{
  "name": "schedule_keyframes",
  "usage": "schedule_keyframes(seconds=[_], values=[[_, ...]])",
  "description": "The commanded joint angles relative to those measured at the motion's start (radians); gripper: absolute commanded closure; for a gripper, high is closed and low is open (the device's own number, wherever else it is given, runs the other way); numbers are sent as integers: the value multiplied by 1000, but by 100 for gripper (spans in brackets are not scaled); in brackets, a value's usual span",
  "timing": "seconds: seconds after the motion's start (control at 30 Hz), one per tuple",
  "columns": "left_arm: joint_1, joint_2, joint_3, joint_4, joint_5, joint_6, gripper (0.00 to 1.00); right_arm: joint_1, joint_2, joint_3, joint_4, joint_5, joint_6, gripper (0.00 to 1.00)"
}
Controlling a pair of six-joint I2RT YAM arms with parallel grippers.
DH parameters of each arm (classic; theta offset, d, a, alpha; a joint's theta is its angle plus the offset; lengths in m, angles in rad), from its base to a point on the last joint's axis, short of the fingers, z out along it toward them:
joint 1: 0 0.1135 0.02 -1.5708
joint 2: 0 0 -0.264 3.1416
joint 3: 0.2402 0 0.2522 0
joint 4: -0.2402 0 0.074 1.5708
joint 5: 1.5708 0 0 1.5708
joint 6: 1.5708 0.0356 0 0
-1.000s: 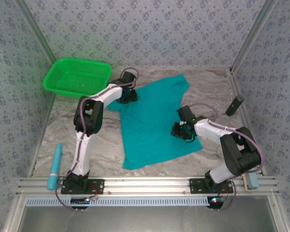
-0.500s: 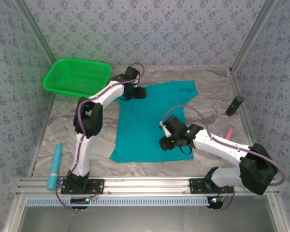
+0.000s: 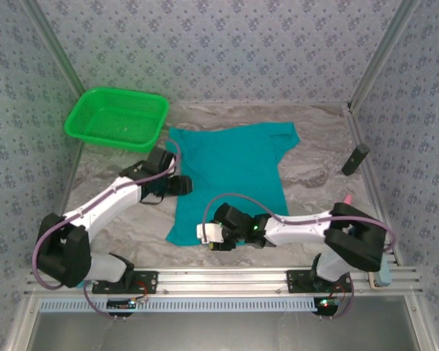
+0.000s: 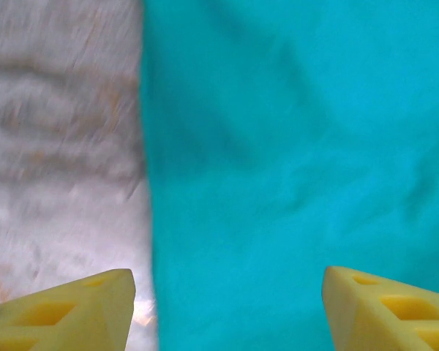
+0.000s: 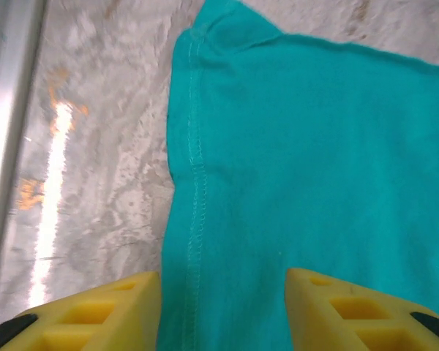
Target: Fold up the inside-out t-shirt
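marbled table (image 3: 318, 157) inside patterned walls (image 3: 227, 44) bears the teal t-shirt (image 3: 230, 164).

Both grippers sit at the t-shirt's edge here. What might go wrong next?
1. The left gripper stands open astride the side edge of the t-shirt, half over bare table; closing there may pinch only a sliver that slips.
2. The right gripper, also open, hovers by the stitched edge near a corner; a shallow bite could miss the cloth.
3. Both work one side, so lifting may drag rather than fold.
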Motion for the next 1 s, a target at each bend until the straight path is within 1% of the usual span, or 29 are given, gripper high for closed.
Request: schedule_keyframes(seconds=[0.0,0.03,0.07,0.13,0.17,0.2,0.23,0.3,0.37,0.43,0.47,0.57,0.63,0.67,0.73,0.8,0.87,0.97], values=[[-2,-126,-72,41,-60,-11,31,-3,64,-28,106,10,-69,53],[-4,-162,-100,44,-58,-6,31,-4,69,-48,145,21,-55,56],[-5,-200,-126,48,-54,0,30,-8,66,-64,181,18,-43,63],[-12,-274,-168,62,-44,16,30,-16,55,-71,206,19,-24,88],[-19,-315,-202,83,-49,23,29,-21,44,-74,215,14,-16,96],[-33,-347,-236,120,-42,47,30,-29,29,-77,215,-3,-9,100],[-65,-385,-275,175,-25,103,30,-40,12,-76,206,-26,8,100],[-176,-456,-345,283,-29,231,31,-72,-34,-70,153,-111,32,100],[-308,-511,-424,401,-5,437,29,-128,-76,-61,93,-231,76,100],[-400,-535,-484,495,27,595,28,-193,-94,-49,59,-349,139,98],[-428,-536,-509,535,26,653,28,-226,-95,-41,40,-410,168,96],[-454,-511,-542,595,14,726,29,-288,-64,-3,-35,-503,195,96],[-458,-472,-543,603,-12,750,31,-308,-43,21,-73,-524,200,97],[-465,-440,-539,605,-41,757,32,-320,-37,32,-83,-548,201,100],[-479,-376,-526,609,-51,776,32,-339,-37,32,-53,-548,240,100],[-500,-318,-515,638,-76,784,28,-361,-45,29,-2,-560,289,100],[-517,-271,-511,694,-130,777,25,-381,-52,26,41,-596,338,100],[-518,-225,-521,783,-138,786,20,-397,-58,17,90,-629,378,100]])
